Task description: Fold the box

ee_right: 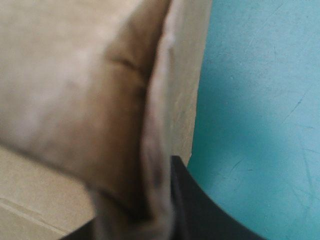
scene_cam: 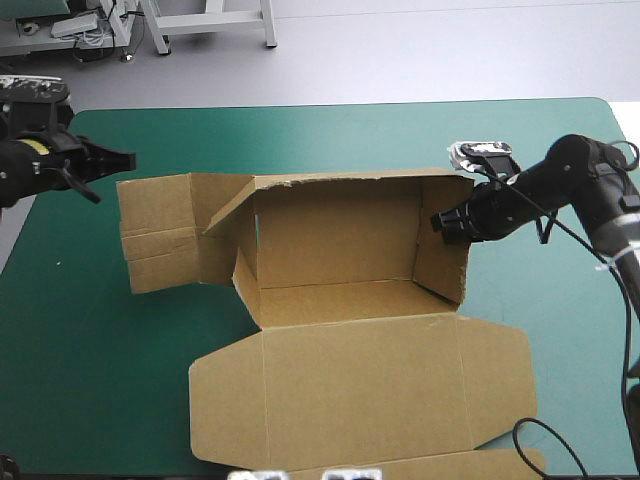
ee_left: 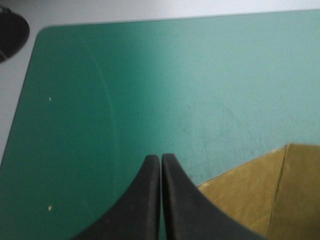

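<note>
The brown box (scene_cam: 340,240) sits mid-table with its back wall and right end wall (scene_cam: 443,240) raised, while its left end panel (scene_cam: 160,232) lies flat and the lid (scene_cam: 360,385) is spread toward the front. My right gripper (scene_cam: 447,222) pinches the top of the right end wall. In the right wrist view that wall (ee_right: 100,90) stands between the fingers of my right gripper (ee_right: 167,167), with one black finger (ee_right: 200,210) showing outside it. My left gripper (scene_cam: 122,159) hovers shut just beyond the far left corner of the flat panel. In its own view my left gripper (ee_left: 161,161) points at bare cover, a panel corner (ee_left: 265,195) beside it.
The teal-green cover (scene_cam: 90,330) lies bare left of the box and along the far edge. The lid's front flap (scene_cam: 450,466) reaches the table's near edge. In the left wrist view the table's rounded far left corner (ee_left: 40,31) lies ahead of the fingers.
</note>
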You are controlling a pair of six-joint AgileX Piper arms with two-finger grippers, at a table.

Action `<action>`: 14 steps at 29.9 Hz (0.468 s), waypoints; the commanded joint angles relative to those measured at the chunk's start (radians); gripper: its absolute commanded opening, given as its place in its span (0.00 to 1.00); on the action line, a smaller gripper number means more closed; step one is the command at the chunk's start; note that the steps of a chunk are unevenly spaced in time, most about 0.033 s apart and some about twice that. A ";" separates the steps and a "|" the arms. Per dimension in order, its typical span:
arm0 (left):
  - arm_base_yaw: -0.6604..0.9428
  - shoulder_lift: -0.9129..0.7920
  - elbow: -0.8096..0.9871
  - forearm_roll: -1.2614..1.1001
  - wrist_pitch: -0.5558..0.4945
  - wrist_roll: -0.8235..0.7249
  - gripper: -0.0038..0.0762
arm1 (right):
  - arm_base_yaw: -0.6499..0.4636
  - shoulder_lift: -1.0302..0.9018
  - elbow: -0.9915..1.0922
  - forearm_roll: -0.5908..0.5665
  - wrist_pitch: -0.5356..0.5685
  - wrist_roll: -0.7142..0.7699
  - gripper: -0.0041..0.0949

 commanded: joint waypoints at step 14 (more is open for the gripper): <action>0.234 -0.031 0.091 -0.222 0.154 0.133 0.04 | 0.100 0.322 -0.184 -0.091 -0.092 0.115 0.08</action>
